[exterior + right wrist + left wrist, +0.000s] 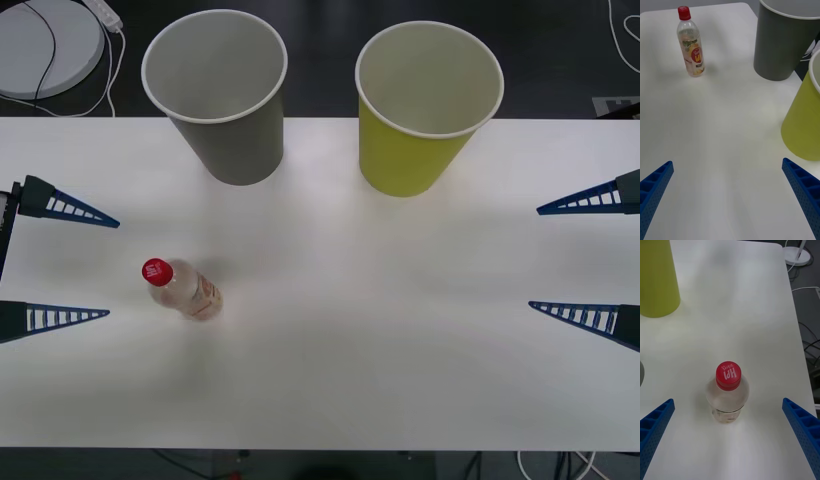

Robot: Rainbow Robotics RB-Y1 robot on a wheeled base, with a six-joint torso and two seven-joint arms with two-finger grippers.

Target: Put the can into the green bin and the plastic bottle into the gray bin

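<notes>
Left tool (95,265) open — bins (hollow).

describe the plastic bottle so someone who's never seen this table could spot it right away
Start at the white table and its two big cup-shaped bins at the far edge, the gray bin and the green bin. Nearer the robot than the gray bin, just beyond the open fingers of the left gripper, stands the plastic bottle. It is clear, red-capped, pale-labelled and far smaller than either bin.
</notes>
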